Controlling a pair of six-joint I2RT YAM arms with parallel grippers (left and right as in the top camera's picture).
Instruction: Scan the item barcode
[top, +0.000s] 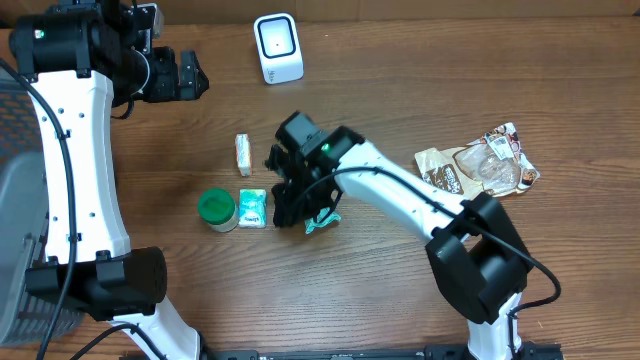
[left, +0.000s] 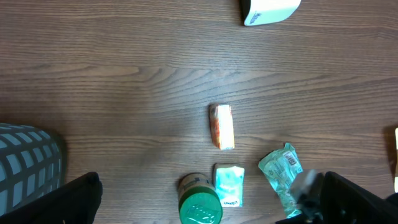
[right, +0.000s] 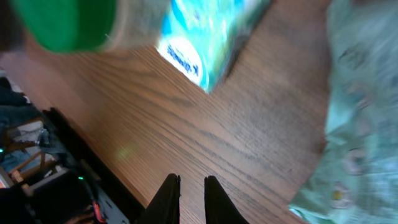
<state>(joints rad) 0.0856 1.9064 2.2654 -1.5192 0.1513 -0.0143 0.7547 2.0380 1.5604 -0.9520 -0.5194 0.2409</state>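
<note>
Two pincers — left pincer (top: 193, 77) spread wide, empty, right pincer (right: 186, 193) nearly closed, holding nothing, beside green packet (top: 322, 221).

The table (top: 420, 90) is wood, or a wood-look laminate — brown, with long straight grain and a smooth, faintly satin surface. The scanner (top: 277, 47) has a white plastic shell, smooth and slightly glossy. The green-lidded jar (top: 217, 210) looks like plastic, its lid matt. Beside it, the small tissue pack (top: 253, 208) is wrapped in thin, shiny printed film. The orange-and-white bar (top: 242, 154) also wears a glossy wrapper. The pale green packet (left: 280, 174) is crinkled film that catches the light. The two snack bags (top: 480, 168) are creased, reflective foil-like plastic. The arms — white glossy casings, black matt joints — look like moulded plastic.
</note>
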